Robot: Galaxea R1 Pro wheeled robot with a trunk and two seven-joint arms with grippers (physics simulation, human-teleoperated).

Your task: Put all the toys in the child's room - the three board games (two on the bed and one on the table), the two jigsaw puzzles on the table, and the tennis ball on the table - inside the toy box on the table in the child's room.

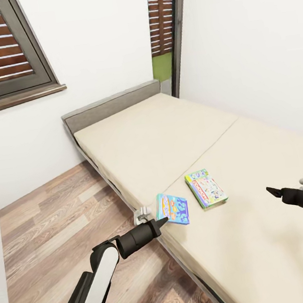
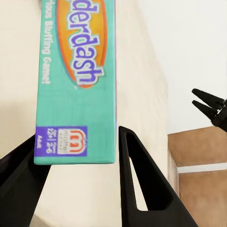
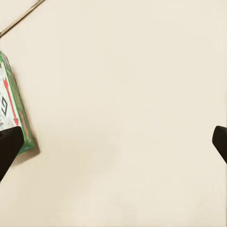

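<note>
One board game lies on the beige bed [image 1: 178,134]. The smaller blue box [image 1: 172,208] is held in my left gripper above the bed's near edge, and the green-white-red box [image 1: 206,188] lies just right of it. My left gripper [image 1: 163,220] is at the blue box's near end. In the left wrist view its black fingers [image 2: 142,189] are closed on the teal-blue box [image 2: 78,90]. My right gripper [image 1: 271,191] hovers open over the mattress, right of the green box [image 3: 15,111]. The toy box, table, jigsaw puzzles and tennis ball are out of view.
Wooden floor [image 1: 57,229] lies left of the bed. The grey headboard [image 1: 112,104] stands against the white wall under a window with brown blinds [image 1: 1,46]. A small white fitting [image 1: 142,215] sits on my left arm. The right gripper also appears in the left wrist view [image 2: 206,105].
</note>
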